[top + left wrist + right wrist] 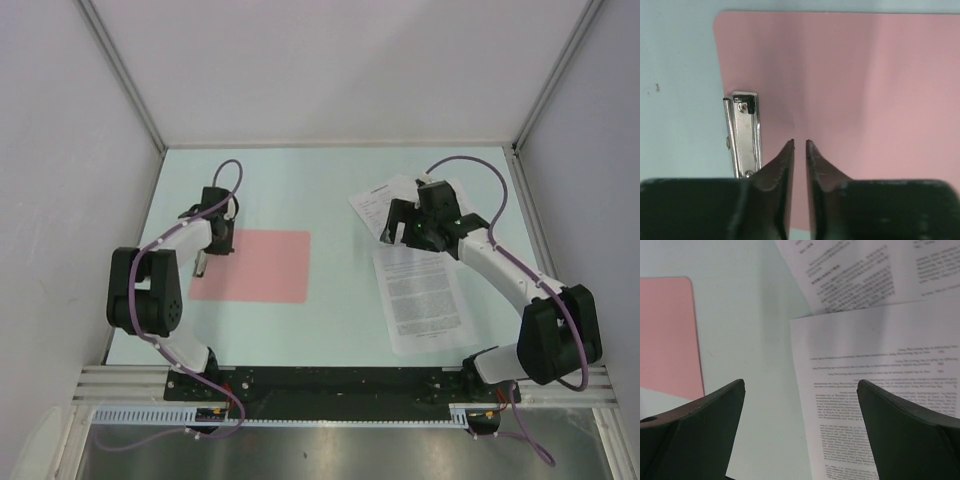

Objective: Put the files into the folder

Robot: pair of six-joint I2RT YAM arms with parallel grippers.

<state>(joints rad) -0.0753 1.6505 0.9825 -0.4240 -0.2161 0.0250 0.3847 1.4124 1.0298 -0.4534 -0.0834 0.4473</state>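
The left gripper (800, 145) has its two fingers drawn almost together. Only a thin slit shows between the tips, and nothing is pinched in it. It hangs over the folder (865, 75), just beside the single metal clip (743, 135) on the folder's left short edge. Whether the tips touch the pink board cannot be told. The clip is plain bright metal with no marking to read, and the board carries no label.

The right gripper (800, 390) stands well to the right of the folder with its fingers spread wide and holding nothing. In its wrist view one finger is over bare table (330, 180) on the folder's side. The other is over the nearer sheet (880, 390).

The files number three, all white and covered with dense black print. The nearer sheet lies right of the folder, well apart from it and flat on the table. Its lines run upside down in the right wrist view and are too small and soft to read. The two farther sheets lie right of the folder and further back. They are turned at an angle and partly hidden under the right arm in the top view, and their print is also illegible. No sheet touches the folder.
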